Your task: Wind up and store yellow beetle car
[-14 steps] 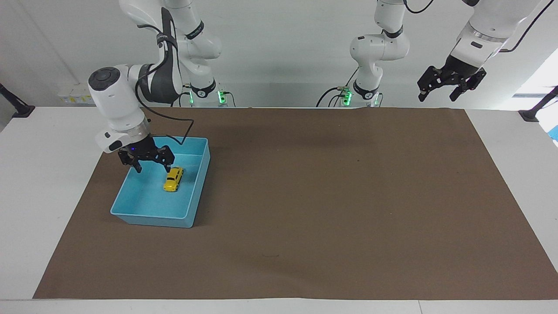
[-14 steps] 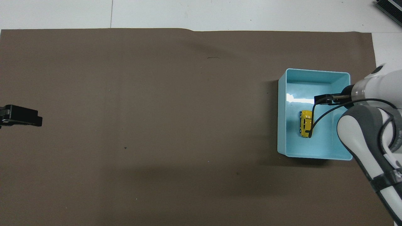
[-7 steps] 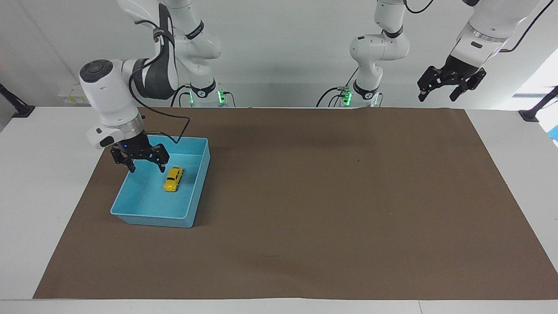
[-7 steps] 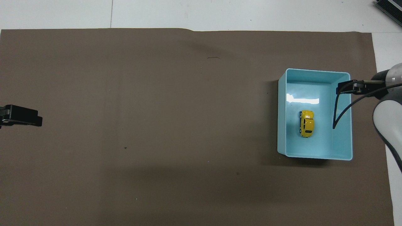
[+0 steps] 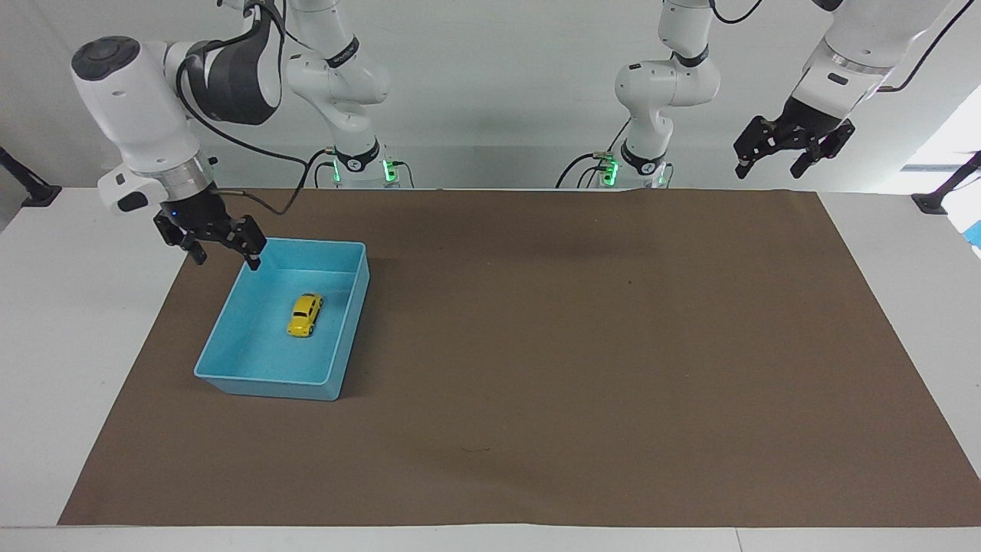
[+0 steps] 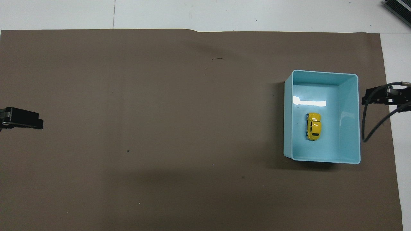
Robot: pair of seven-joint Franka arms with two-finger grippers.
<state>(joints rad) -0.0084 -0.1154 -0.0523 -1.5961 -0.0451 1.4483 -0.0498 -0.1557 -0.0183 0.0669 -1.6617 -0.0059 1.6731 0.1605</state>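
Facing view: yellow beetle car [image 5: 305,314] sat on the floor of the blue bin [image 5: 230,349], on its wheels, roughly mid-bin, touching no wall. Right pincer [image 5: 218,247] hung empty with its jaws spread, just outside the bin's wall at the right arm's end, clear of the rim. Left pincer [image 5: 775,159] also open and empty, parked high off the left arm's end of the tabletop [image 5: 61,322]; that arm waited. My read: storing looked done and the task was at or near its end. Whether the car was wound, these views couldn't show. The next move called for only a clear retreat by the right arm: up and away, keeping its dangling cable [image 5: 253,153] off the bin wall. Brown mat [image 5: 582,368] was bare from the bin to the left arm's end, so plenty of room.

Overhead view: car [image 6: 313,126] lay lengthwise in the bin [image 6: 350,128], nearer the wall that faces the table's middle. Right pincer [image 6: 379,96] showed just outside the bin's outer wall, near the mat's edge, with the cable loop [image 6: 369,125] hanging beside that wall; snag risk if it swung back. Only the tip of the left pincer [image 6: 22,118] showed, at the frame edge.
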